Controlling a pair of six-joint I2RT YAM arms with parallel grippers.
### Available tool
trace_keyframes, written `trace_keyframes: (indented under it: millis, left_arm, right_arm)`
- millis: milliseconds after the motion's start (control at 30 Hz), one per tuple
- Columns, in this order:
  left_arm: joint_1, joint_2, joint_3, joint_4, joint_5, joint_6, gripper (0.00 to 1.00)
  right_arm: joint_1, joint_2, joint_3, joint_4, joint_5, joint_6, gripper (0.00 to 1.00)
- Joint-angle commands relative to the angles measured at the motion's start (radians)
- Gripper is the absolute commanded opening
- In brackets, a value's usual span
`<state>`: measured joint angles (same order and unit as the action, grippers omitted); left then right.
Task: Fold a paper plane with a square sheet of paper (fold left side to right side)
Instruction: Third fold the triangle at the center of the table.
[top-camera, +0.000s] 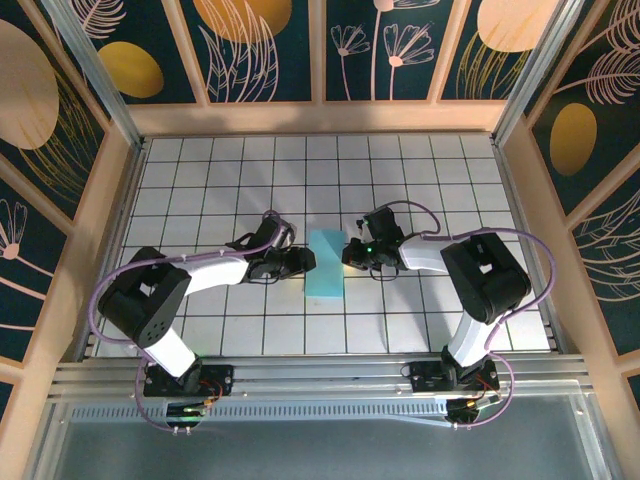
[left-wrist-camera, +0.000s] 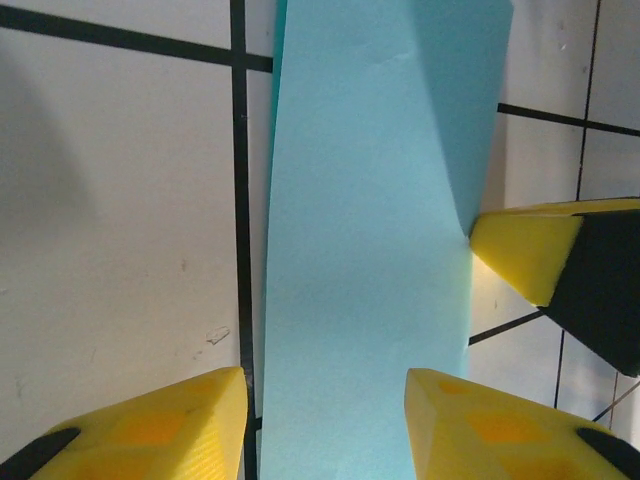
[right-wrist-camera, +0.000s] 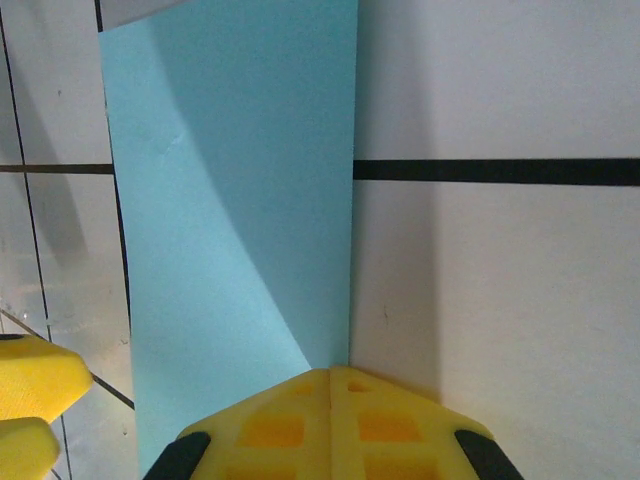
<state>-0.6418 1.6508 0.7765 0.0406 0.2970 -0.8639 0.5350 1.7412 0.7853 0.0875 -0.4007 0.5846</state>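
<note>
- Two grippers are meeting at the square sheet of paper (top-camera: 325, 265), which is lying on the white tiled table (top-camera: 200, 180) and showing as a narrow light teal strip.
- Left gripper (top-camera: 298, 262) is sitting at the sheet's left side in the top view, with its jaws standing apart.
- In the left wrist view its left yellow fingertip is beside the sheet's left edge and the right one is over the sheet, and they are clamping nothing.
- Right gripper (top-camera: 352, 252) is sitting at the sheet's right side, clenched, with its two yellow pads pressed together and nothing between them.
- Its closed tip is touching the sheet right at that long edge. Whether it is pressing the paper down I cannot tell.
- A soft shadow is falling diagonally across the sheet in both wrist views.
- A thin darker teal line is showing along one long side of the sheet in the left wrist view, at the far end. Whether that is a lower layer I cannot tell.
- Black grout lines are running out from under the sheet on both sides.
</note>
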Motion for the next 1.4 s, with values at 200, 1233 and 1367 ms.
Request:
trace_keyframes:
  millis: [200, 1233, 1367]
  left_arm:
    - [-0.015, 0.057, 0.038, 0.006, 0.053, 0.016, 0.44]
    - [-0.030, 0.069, 0.085, -0.005, -0.039, 0.025, 0.52]
    - [-0.029, 0.094, 0.121, -0.033, -0.040, 0.050, 0.52]
  right_arm:
    - [0.006, 0.020, 0.019, -0.039, 0.031, -0.025, 0.00]
    - [0.026, 0.027, 0.023, -0.053, 0.040, -0.043, 0.00]
    - [0.026, 0.029, 0.029, -0.058, 0.039, -0.048, 0.00]
